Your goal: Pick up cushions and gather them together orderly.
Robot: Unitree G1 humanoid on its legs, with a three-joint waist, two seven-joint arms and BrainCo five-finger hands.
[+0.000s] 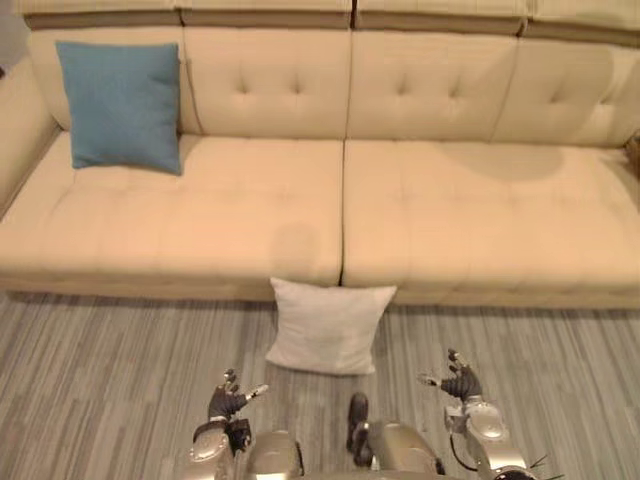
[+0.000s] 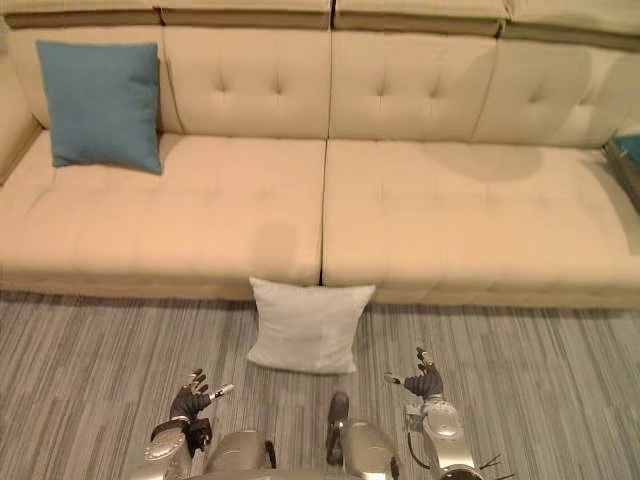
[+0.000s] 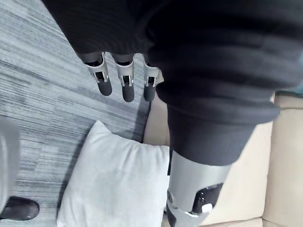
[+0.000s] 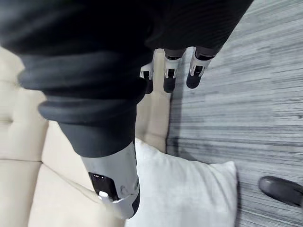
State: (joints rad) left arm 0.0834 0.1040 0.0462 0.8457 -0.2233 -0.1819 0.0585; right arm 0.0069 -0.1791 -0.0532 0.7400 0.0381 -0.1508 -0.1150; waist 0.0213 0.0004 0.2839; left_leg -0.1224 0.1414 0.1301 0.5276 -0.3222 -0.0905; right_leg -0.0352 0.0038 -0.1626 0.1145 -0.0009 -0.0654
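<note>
Three cushions: one blue cushion (image 1: 120, 105) propped against the backrest at the left end of the sofa (image 1: 450, 210), one teal and brown cushion partly in view at the right end, one white cushion (image 1: 328, 326) on the floor (image 1: 100, 380), leaning on the sofa's front at the middle seam. The left robot hand (image 1: 228, 400) and right robot hand (image 1: 460, 380) hang low, one on either side of it, well apart from it, fingers loosely spread and empty.

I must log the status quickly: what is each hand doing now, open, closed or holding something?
Left hand: open, holding nothing.
Right hand: open, holding nothing.
</note>
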